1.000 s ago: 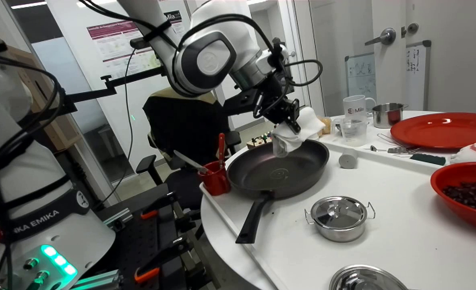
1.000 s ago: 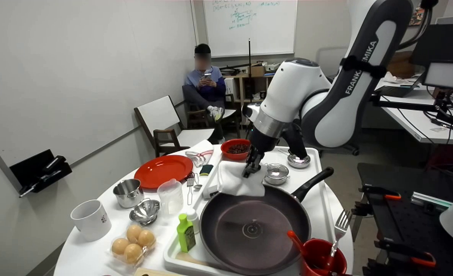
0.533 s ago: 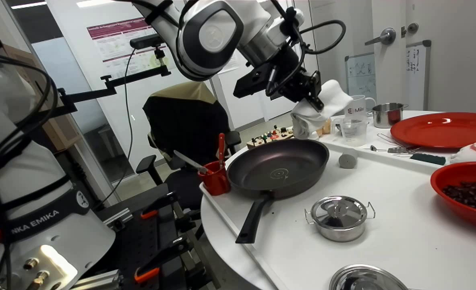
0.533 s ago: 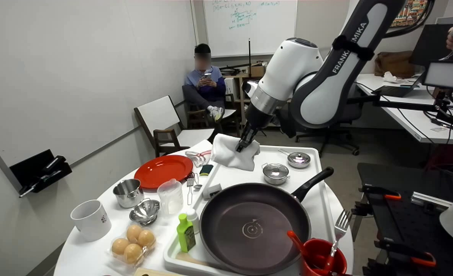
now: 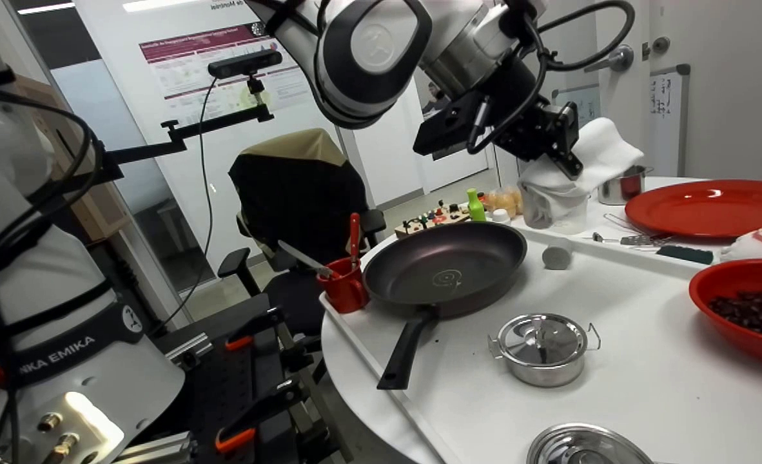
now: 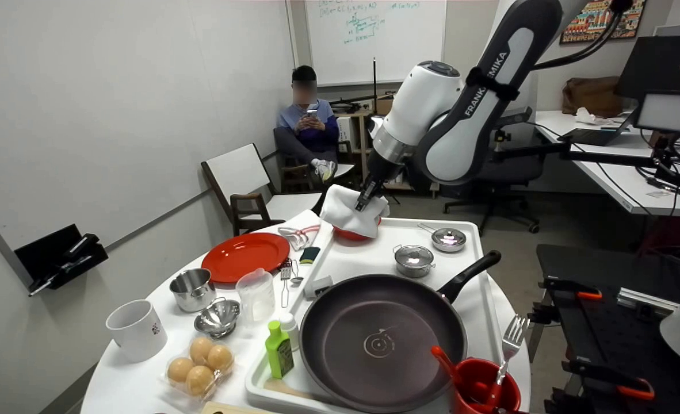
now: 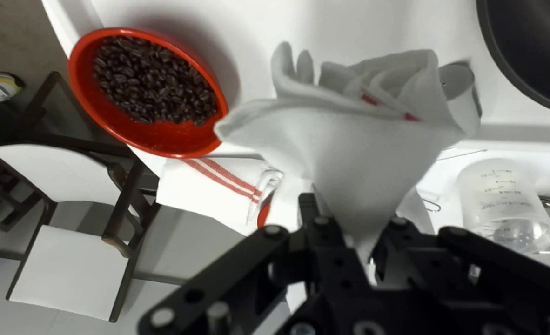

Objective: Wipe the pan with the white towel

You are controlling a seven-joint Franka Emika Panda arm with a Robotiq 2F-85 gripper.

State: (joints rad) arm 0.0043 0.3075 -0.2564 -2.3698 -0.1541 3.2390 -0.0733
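The white towel is bunched in my gripper and hangs in the air, raised above the table. In an exterior view the towel and gripper are beyond the pan, in front of the red bowl. In the wrist view the towel fans out from between the gripper fingers, which are shut on it. The dark pan lies on the white tray, its inside uncovered; it also shows in an exterior view. The towel is apart from it. Only the pan's edge shows in the wrist view.
The red bowl of dark beans, a lidded steel pot and a red mug with cutlery stand on the tray. A grey cylinder, a clear measuring cup and a green bottle are near the pan.
My gripper has lifted the towel up off the pan's far rim and carried it away from the pan, toward the red bowl's side. The pan has not moved.
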